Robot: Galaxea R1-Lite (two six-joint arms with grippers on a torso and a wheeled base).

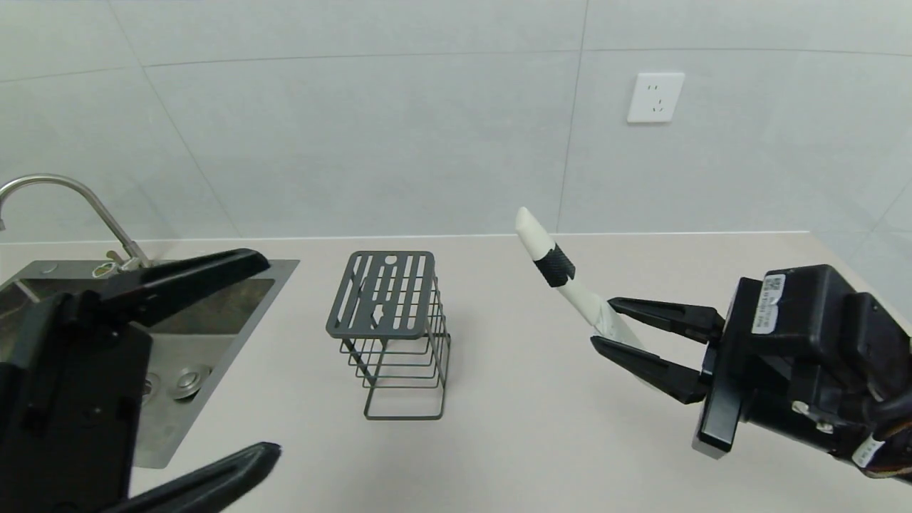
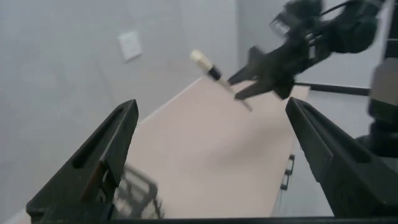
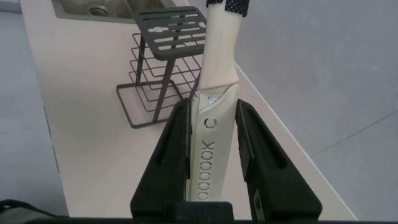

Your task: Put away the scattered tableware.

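- While the right gripper (image 1: 604,323) hangs above the pale beige countertop (image 1: 534,427), well to the right of the dark grey wire rack with a slotted top plate (image 1: 385,292), its two black fingers are clamped on a cream-white, knife-like utensil with a black textured band around its handle (image 1: 556,265).
- The utensil is held clear of the counter by its wider, perforated end. Its handle slants up and back towards the rack's side of the wall, and its rounded tip is the part nearest the rack.
- In the right wrist view the fingers (image 3: 180,130) press the utensil (image 3: 217,56) from both sides, with the rack (image 3: 171,31) standing on the counter beyond it.
- The left gripper (image 1: 262,356) is to the left of the rack with its fingers spread wide and nothing between them. One finger lies over the stainless steel sink (image 1: 244,335) and the other is out over the counter in front of the rack.
- In the left wrist view that spread gripper (image 2: 211,107) frames the right gripper (image 2: 239,87) and the utensil (image 2: 208,65) farther off.
- The rack stands upright on the counter just right of the sink, and a curved chrome faucet (image 1: 64,182) rises at the sink's far side.
- A white wall socket (image 1: 655,96) sits on the grey tiled wall, above and to the right of the rack.
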